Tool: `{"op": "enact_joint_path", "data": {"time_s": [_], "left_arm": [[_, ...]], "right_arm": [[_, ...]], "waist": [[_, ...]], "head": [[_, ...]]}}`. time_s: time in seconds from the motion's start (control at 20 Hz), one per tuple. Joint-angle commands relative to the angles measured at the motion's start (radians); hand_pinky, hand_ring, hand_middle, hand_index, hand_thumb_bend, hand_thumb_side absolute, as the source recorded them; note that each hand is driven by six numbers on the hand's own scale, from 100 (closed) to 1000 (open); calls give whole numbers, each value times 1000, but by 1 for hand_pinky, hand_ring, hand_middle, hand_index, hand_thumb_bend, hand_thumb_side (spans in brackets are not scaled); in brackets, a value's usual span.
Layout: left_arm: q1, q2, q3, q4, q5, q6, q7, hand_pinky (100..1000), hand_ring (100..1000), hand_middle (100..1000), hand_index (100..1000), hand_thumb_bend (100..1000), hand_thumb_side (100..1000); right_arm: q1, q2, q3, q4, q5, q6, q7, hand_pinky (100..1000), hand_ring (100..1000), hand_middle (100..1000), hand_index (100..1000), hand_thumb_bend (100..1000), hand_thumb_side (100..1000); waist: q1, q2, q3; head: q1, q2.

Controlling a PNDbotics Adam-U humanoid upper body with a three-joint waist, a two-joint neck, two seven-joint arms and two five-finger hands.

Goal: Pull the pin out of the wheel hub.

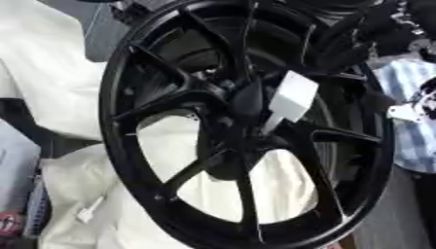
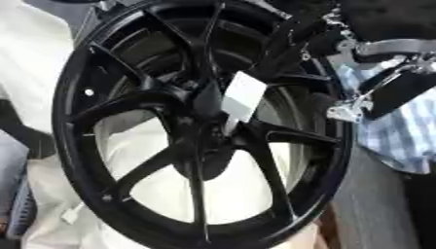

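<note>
Filling nearly the whole view, the big black multi-spoke alloy wheel (image 1: 247, 126) stands on edge, tilted, against white padded cloth (image 1: 60, 82); I would judge it heavy and rigid, unlikely to shift under a light tug, its glossy spokes slippery to brace against. At its hub (image 1: 243, 109) sits the thing to be pulled: a chunky white block-like piece with a thin pale stem (image 1: 288, 99) running down into the centre, most likely the pin and its handle. It looks light and chunky, so I would pinch the white block close to the stem and draw straight out along its axis. At the upper right edge, beside the rim and over blue-and-white checked fabric (image 2: 396, 141), hangs the robot's right hand (image 2: 388, 80), black with silver parts; I cannot tell whether its fingers are straight or curled. No left hand shows. How deep the stem sits inside the hub is hidden.
</note>
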Motion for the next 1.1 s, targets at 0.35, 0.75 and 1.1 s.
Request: {"op": "enact_joint_path", "data": {"time_s": [0.35, 0.75, 1.1], "left_arm": [[-11, 26, -3, -16, -5, 3, 0, 824, 677, 619, 801, 100, 775], [-11, 22, -4, -16, -7, 8, 3, 825, 676, 618, 800, 100, 788], [-11, 21, -6, -16, -9, 11, 1, 825, 675, 617, 799, 100, 791]], "right_arm": [[-39, 0, 12, -12, 48, -10, -10, 941, 943, 841, 910, 100, 356], [-42, 14, 18, -12, 113, -18, -17, 942, 941, 845, 922, 178, 389], [-68, 24, 31, -12, 116, -14, -24, 939, 937, 844, 921, 178, 388]], "waist": [[-9, -4, 15], [-22, 6, 25], [-29, 7, 29]], "head": [[-13, 7], [-12, 16], [-13, 18]]}}
